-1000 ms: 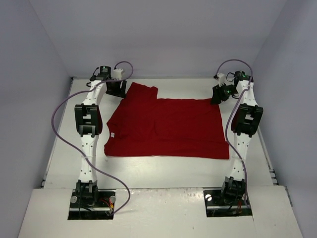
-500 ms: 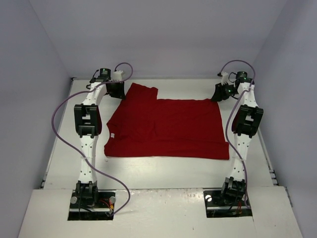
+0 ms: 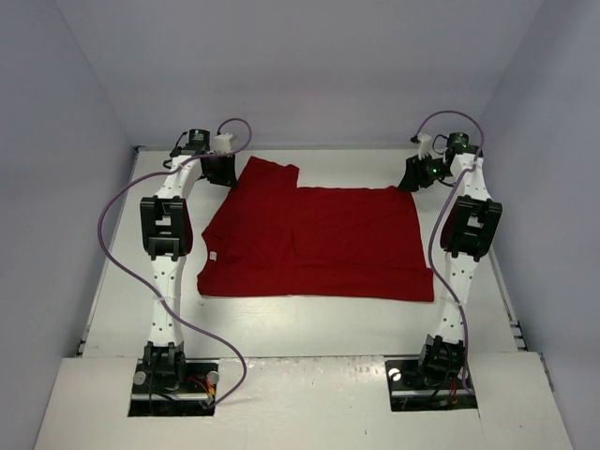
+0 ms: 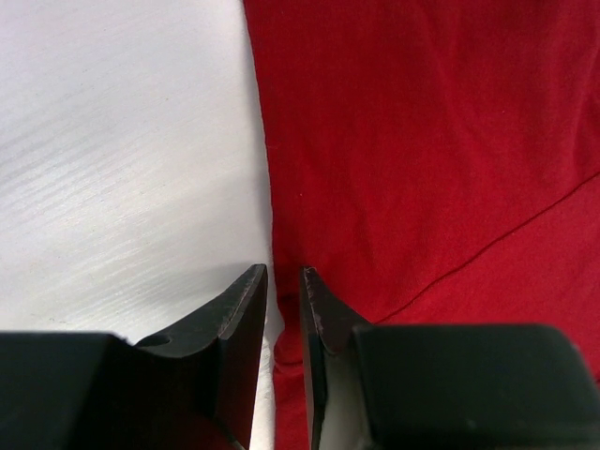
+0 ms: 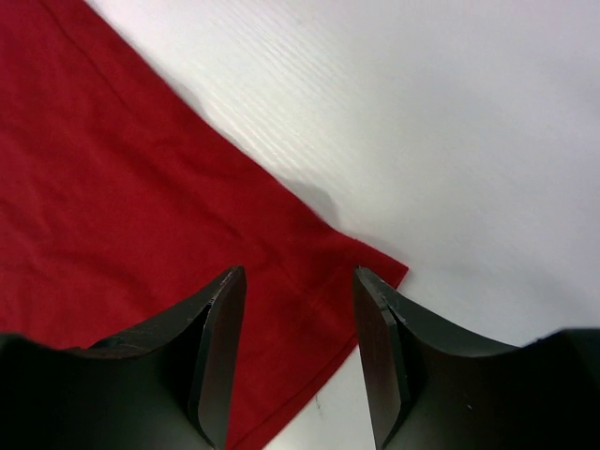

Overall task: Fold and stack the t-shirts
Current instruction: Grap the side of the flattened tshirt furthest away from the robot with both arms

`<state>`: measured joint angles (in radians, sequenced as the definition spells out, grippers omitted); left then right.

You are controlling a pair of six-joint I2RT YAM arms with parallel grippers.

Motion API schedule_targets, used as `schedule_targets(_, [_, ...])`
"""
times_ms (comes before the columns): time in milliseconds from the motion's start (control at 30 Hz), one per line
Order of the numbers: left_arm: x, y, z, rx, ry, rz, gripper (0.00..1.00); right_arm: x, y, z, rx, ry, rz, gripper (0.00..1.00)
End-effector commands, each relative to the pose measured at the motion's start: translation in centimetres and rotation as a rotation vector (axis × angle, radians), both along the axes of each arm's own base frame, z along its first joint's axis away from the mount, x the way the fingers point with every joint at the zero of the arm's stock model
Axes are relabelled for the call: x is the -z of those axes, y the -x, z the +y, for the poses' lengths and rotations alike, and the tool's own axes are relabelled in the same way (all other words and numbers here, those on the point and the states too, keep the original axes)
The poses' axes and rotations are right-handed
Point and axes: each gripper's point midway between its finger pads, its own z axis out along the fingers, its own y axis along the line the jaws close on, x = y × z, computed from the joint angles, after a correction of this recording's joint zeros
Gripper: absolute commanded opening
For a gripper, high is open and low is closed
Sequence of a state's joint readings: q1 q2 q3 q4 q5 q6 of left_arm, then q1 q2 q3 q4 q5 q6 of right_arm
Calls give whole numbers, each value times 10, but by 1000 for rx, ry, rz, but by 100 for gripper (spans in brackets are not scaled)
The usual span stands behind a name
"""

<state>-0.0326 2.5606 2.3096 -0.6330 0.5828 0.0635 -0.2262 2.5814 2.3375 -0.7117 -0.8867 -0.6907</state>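
The dark red t-shirt [image 3: 314, 239] lies spread flat on the white table [image 3: 309, 323], with one sleeve poking out at its far left. My left gripper [image 3: 222, 170] is down at that far-left corner. In the left wrist view its fingers [image 4: 281, 274] stand nearly together with the edge of the t-shirt [image 4: 422, 141] lying between them. My right gripper [image 3: 415, 175] hovers at the far-right corner. Seen from the right wrist, it [image 5: 298, 281] is open and straddles the cloth just inside the corner of the t-shirt [image 5: 112, 187], holding nothing.
Grey walls close in the table on the left, right and far sides. Both arms stretch from their bases [image 3: 173, 370] at the near edge along either side of the shirt. Purple cables [image 3: 117, 202] loop beside each arm. Bare white table runs in front of the shirt.
The left gripper's jaws have narrowed from wide apart around the shirt's edge. The right gripper has shifted slightly toward the far corner and stays open.
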Motion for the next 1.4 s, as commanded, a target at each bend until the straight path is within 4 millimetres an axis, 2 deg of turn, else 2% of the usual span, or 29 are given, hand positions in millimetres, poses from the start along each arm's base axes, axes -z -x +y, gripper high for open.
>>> schedule_targets(0, [-23, 9, -1, 6, -1, -7, 18, -81, -6, -15, -4, 43, -182, 47])
schedule_targets(433, [-24, 11, 1, 13, -11, -11, 18, -38, -29, -30, 45, 56, -143, 48])
schedule_targets(767, [-22, 12, 2, 10, -13, -7, 18, -17, -20, -17, 16, 8, -94, 49])
schedule_targets(1067, [-22, 11, 4, 2, -20, -6, 18, 9, -12, 4, -20, 25, -35, 46])
schedule_targets(1167, [-20, 13, 5, 4, -24, -1, 18, 16, -11, 8, -25, 25, -22, 37])
schedule_targets(1367, [-15, 13, 6, 1, -33, 4, 16, 19, -10, 10, -29, 28, -16, 4])
